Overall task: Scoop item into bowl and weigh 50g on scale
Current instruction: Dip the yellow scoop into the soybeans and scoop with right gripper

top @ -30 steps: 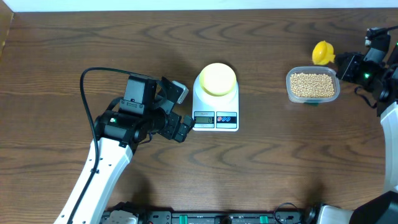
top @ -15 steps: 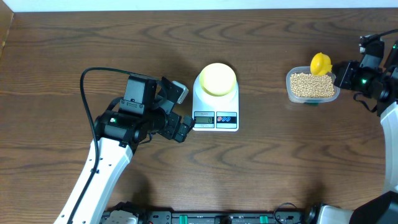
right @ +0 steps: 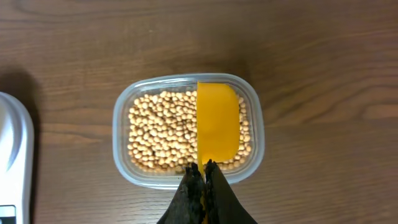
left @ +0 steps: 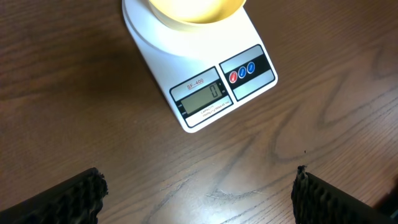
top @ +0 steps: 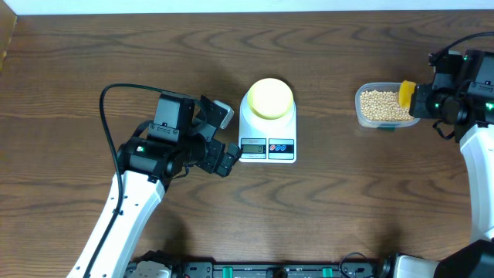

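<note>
Loose, light, free-rolling beans (right: 161, 134) are judged liftable only by the stiff scoop (right: 217, 124), gripped at its near end by the clenched right jaws; left jaws are released, empty.

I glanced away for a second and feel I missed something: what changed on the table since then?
The right gripper, shut on the yellow scoop, carried it from beyond the clear tub's far edge to above the beans inside. The left gripper, open, the scale and the bowl on it stayed put.
</note>
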